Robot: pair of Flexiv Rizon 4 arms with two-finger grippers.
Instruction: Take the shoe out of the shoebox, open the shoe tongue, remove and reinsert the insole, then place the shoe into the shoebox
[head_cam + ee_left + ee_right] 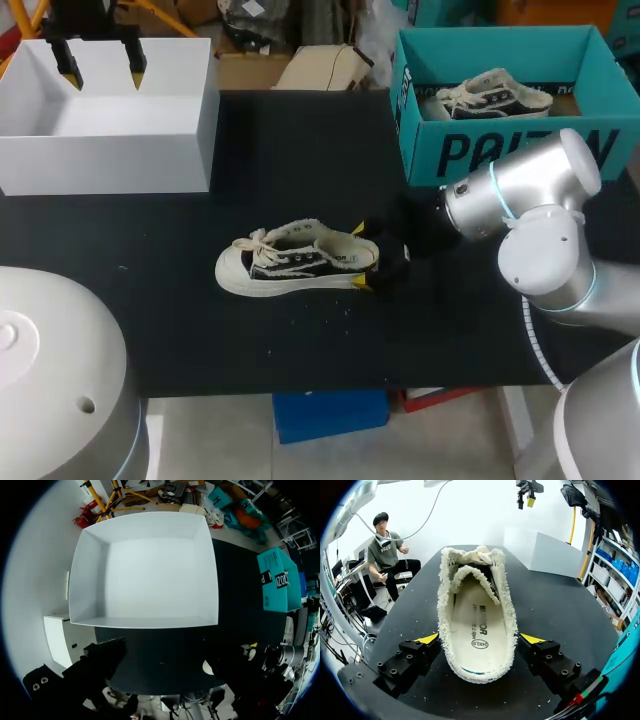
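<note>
Shoe (295, 262), frayed canvas, cream insole; right tool (480, 639) open astride heel; left tool (101, 68) open above white box (150, 150).

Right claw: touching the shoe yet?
Cannot tell. Right wrist view shows the claw straddling the shoe at its heel, but neither a gap nor contact is plain.

Head overhead, right wrist close, sharing the shoe (300, 262) (477, 625).
</note>
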